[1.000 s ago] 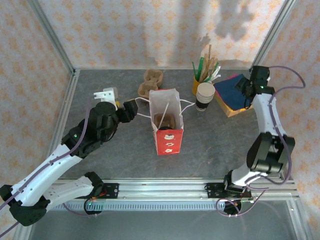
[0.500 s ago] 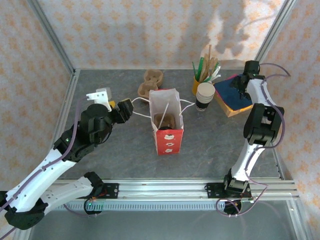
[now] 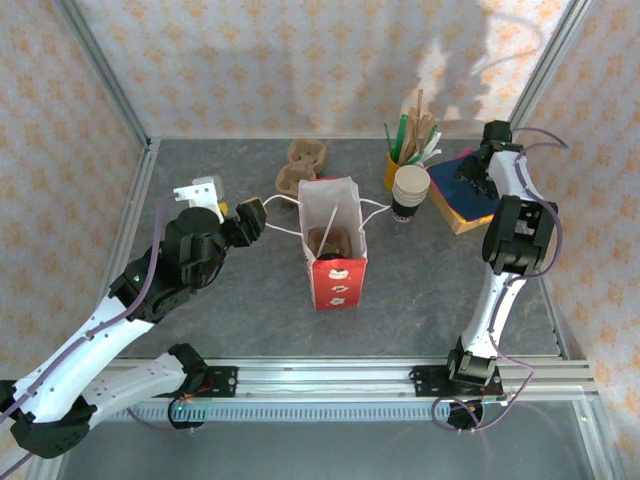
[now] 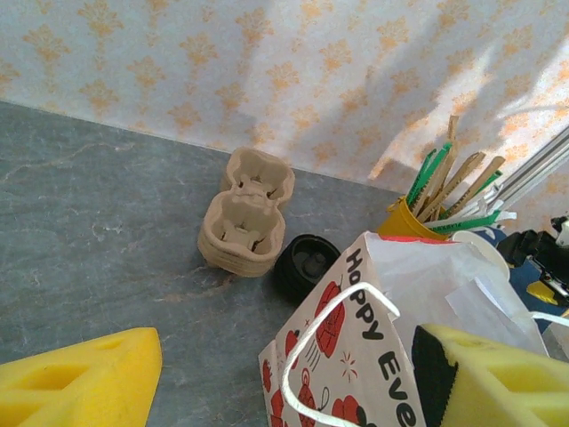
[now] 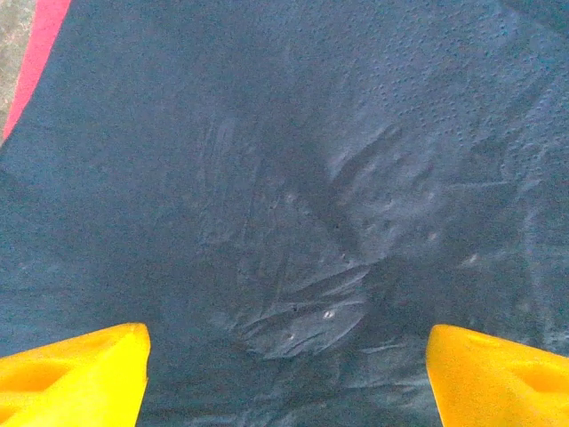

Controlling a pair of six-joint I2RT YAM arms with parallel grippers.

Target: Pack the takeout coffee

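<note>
Entry: short stack of black cup lids, unpacked, toward the grey table's (image 3: pixel 420 290) far edge between brown pulp carrier (image 4: pixel 244 218) and red paper bag (image 3: pixel 338 275); left gripper (image 3: pixel 252 214) jaws apart beside the bag, right gripper (image 5: pixel 284 342) jaws apart over dark blue napkins (image 5: pixel 284 178): best pinch only the top sheet

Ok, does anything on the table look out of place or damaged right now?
Only one thing: the dark blue paper napkin below the open right gripper is creased and puckered in its middle. The red paper bag stands upright; I see nothing spilled.
</note>
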